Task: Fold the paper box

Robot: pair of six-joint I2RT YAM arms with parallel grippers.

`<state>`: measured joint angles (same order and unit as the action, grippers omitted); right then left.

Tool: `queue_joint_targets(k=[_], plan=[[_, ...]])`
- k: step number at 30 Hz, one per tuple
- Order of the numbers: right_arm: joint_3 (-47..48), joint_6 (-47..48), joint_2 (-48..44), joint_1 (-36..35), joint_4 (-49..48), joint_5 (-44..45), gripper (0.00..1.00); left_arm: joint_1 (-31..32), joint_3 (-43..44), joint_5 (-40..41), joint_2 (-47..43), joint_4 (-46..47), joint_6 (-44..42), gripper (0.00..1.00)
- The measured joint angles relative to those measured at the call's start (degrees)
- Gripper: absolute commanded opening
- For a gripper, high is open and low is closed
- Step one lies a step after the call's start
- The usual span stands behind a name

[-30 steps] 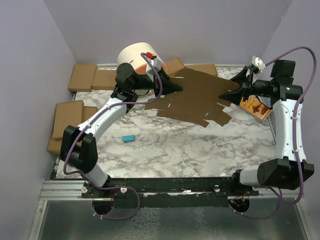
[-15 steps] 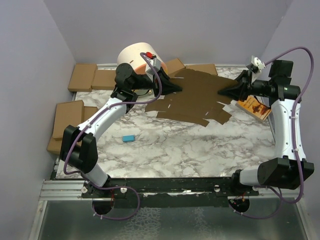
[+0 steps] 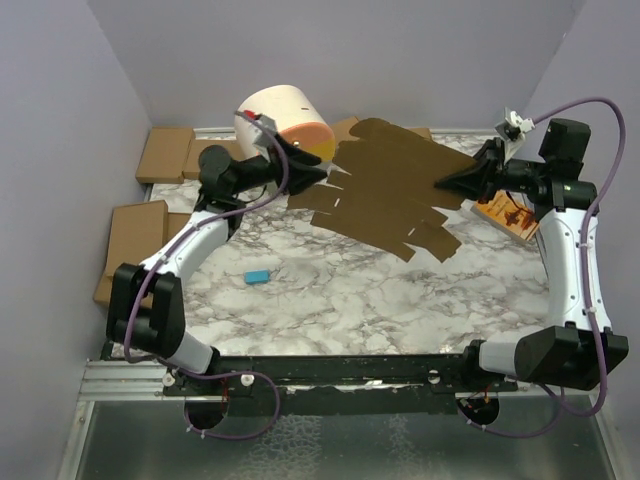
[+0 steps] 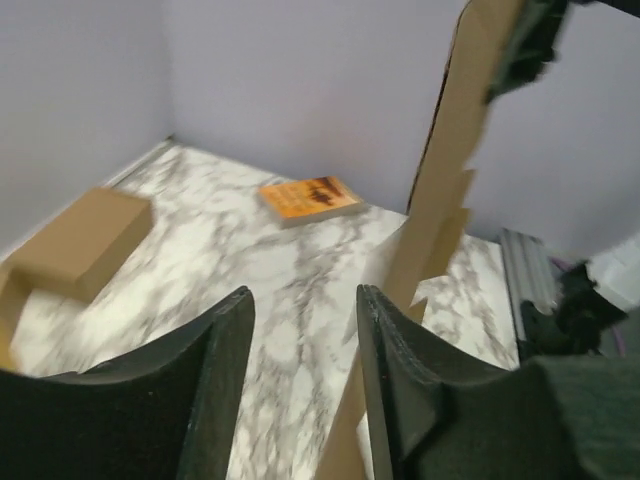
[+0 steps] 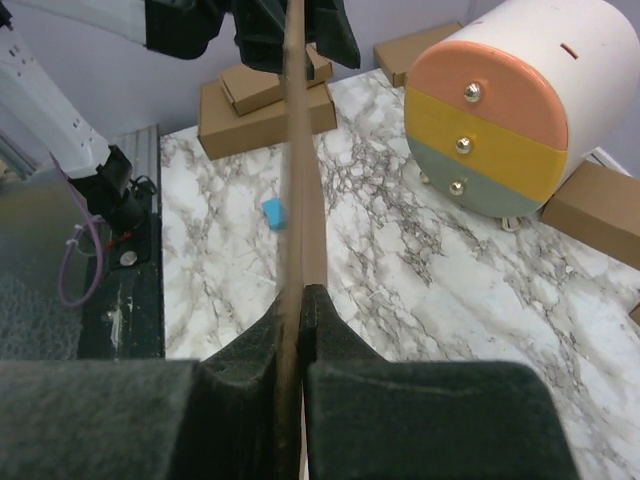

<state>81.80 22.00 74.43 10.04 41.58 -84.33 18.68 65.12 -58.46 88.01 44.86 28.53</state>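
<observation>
Early stage: paper box [image 3: 385, 185] is a flat, unfolded sheet. Right tool [image 3: 447, 183] is clamped on its edge, left tool [image 3: 318, 172] apart and gripping nothing. All folds remain.

The top camera looked down from above and behind the arm bases, far enough off to hold the whole marble table [image 3: 350, 300]. The left wrist camera sat close behind the left fingers [image 4: 215, 400], facing rightwards over the table to the orange booklet [image 4: 310, 198]. The right wrist camera sat close behind the right fingers [image 5: 325, 340], facing leftwards to the striped drum [image 5: 490, 130]. Both wrist views caught the paper box [image 5: 295, 150] nearly edge-on; the top view showed its broad face.
</observation>
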Motion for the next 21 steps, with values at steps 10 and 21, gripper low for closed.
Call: queue_joint_targets(k=[10,21], plan=[[0.0,-22.4,-0.9,0.0,-15.0,0.0,0.01,-15.6,-30.6,16.7,-20.0,6.9,10.5,0.58],[7.0,-45.8,-0.8,0.0,-32.4,-2.6,0.01,-15.3,-35.5,16.2,-10.7,24.4,20.9,0.46]])
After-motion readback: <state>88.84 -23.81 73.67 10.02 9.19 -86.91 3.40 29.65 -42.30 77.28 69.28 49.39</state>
